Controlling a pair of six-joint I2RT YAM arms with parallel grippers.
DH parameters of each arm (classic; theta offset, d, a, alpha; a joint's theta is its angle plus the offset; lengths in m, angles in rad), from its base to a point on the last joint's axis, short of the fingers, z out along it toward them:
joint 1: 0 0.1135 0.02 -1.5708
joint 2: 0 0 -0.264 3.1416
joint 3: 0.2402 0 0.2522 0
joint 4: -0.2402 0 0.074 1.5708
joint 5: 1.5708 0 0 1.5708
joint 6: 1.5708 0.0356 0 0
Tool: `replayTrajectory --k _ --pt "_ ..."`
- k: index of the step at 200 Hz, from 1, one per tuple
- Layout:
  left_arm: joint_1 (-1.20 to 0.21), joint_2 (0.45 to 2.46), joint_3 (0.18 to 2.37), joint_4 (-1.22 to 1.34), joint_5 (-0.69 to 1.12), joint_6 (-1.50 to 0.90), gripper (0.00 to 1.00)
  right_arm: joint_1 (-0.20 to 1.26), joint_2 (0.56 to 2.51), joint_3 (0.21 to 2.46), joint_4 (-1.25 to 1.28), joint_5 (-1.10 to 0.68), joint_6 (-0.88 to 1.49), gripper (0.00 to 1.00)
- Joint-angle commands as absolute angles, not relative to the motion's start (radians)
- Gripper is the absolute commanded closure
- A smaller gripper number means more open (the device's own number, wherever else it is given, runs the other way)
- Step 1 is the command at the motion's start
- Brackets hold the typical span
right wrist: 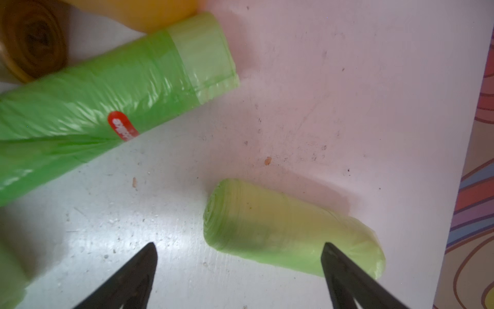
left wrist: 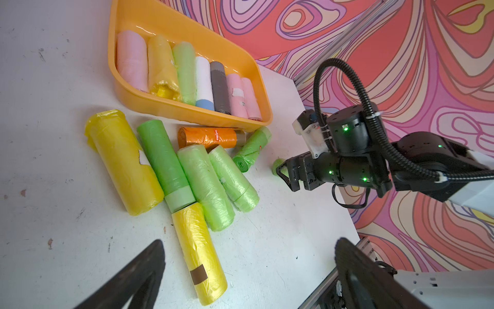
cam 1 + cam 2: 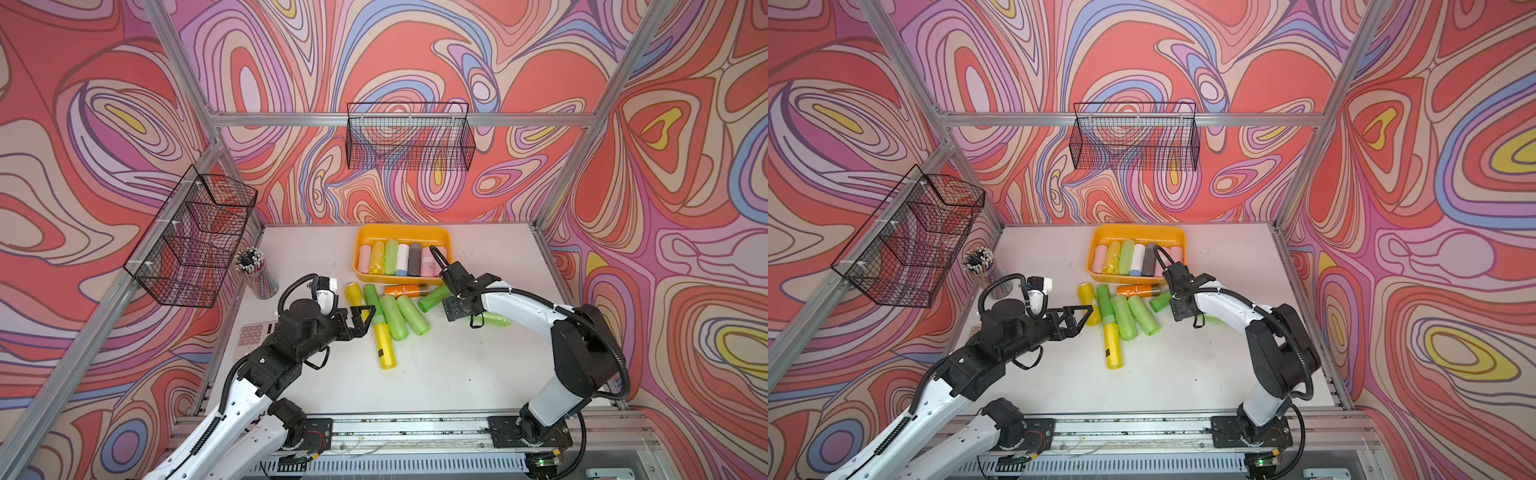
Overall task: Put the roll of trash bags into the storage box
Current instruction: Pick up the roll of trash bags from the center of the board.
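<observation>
The orange-yellow storage box (image 3: 401, 229) (image 3: 1138, 229) (image 2: 160, 107) sits at the back of the table with several rolls lying side by side in it. Loose rolls lie in front of it: yellow (image 3: 384, 347), green (image 3: 392, 318) and orange (image 3: 405, 289). A small pale green roll (image 1: 288, 235) (image 3: 496, 319) lies apart, near the table's right edge. My right gripper (image 1: 239, 246) (image 3: 451, 311) hangs open just above it, holding nothing. My left gripper (image 2: 250, 242) (image 3: 365, 320) is open and empty beside the pile's left side, over the long yellow roll (image 2: 199, 254).
Black wire baskets hang on the back wall (image 3: 409, 137) and the left wall (image 3: 195, 237). A cup of pencils (image 3: 253, 270) and a calculator (image 3: 253, 332) stand at the table's left. The table's right edge (image 1: 454, 187) runs close to the small roll.
</observation>
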State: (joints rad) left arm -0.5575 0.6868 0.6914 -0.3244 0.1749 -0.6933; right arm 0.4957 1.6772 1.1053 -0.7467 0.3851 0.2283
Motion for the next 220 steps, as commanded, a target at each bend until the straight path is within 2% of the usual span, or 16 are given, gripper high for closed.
replayTrajectory --k 1,220 --pt "-0.561 0.659 0.674 -0.343 0.158 -0.719 0.0 0.471 1.704 1.082 -0.729 0.385 0.219 0.02" --pt "-0.561 0.661 0.669 -0.371 0.159 -0.724 0.0 0.399 1.792 1.074 -0.688 0.373 0.214 0.02"
